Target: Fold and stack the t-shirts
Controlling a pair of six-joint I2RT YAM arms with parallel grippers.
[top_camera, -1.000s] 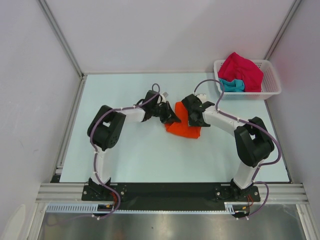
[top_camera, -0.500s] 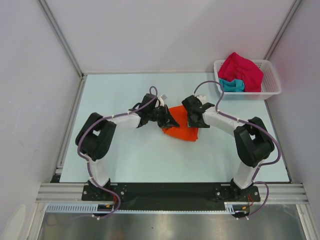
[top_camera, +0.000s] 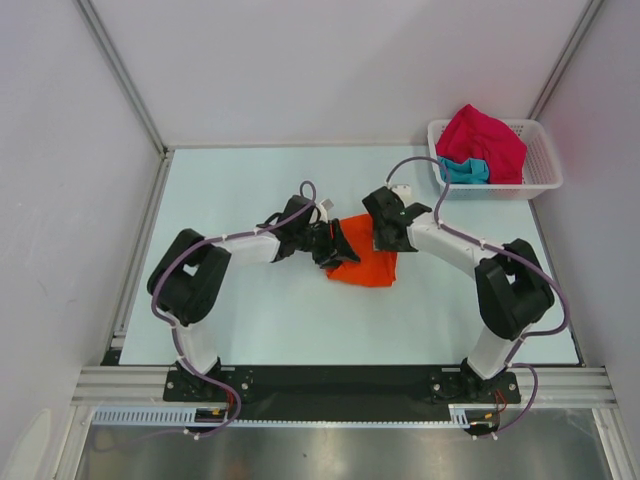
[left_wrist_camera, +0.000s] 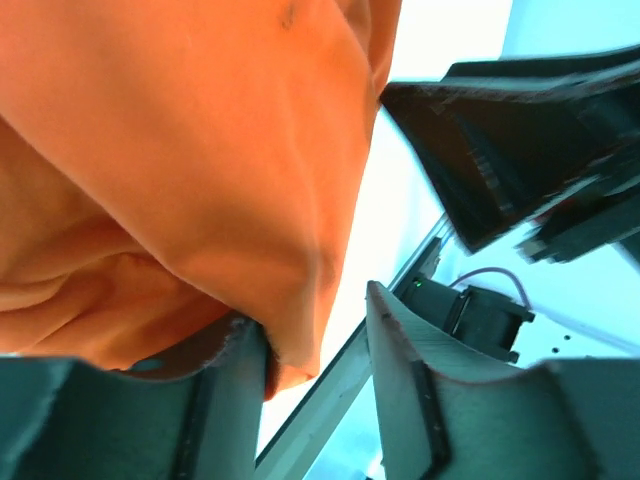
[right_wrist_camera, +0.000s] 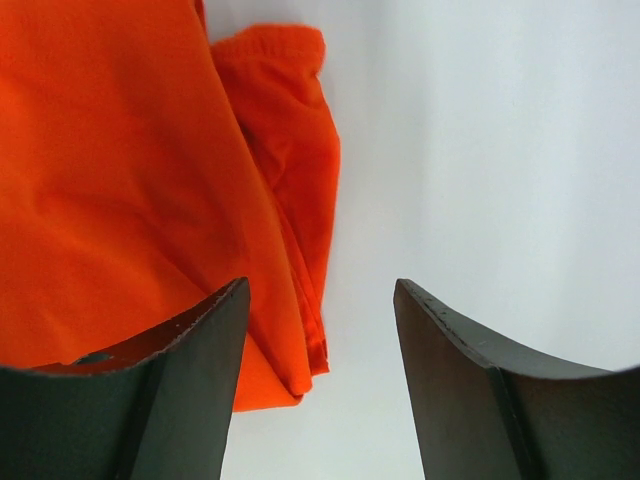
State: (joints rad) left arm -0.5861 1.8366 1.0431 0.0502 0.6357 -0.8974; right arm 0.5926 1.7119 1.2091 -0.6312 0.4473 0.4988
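The orange t-shirt (top_camera: 367, 265) lies bunched and partly folded on the table between both arms. My left gripper (top_camera: 337, 246) is at its left edge. In the left wrist view the gripper (left_wrist_camera: 312, 322) is open, and the orange cloth (left_wrist_camera: 180, 150) hangs over its left finger (left_wrist_camera: 240, 360) into the gap. My right gripper (top_camera: 388, 230) is at the shirt's far right corner. In the right wrist view it (right_wrist_camera: 320, 290) is open, with the shirt's folded corner (right_wrist_camera: 270, 250) between the jaws near the left finger. A crimson-pink t-shirt (top_camera: 487, 138) and a teal t-shirt (top_camera: 462, 170) lie in the basket.
The white lattice basket (top_camera: 545, 182) stands at the table's far right corner. The pale table (top_camera: 250, 310) has raised metal edges on the left and at the front. Purple cables loop off both arms above the shirt.
My left gripper has moved nearer and slightly higher along the shirt's left edge. The raised orange cloth has dropped and the shirt has shifted a little toward me. The right gripper has barely moved.
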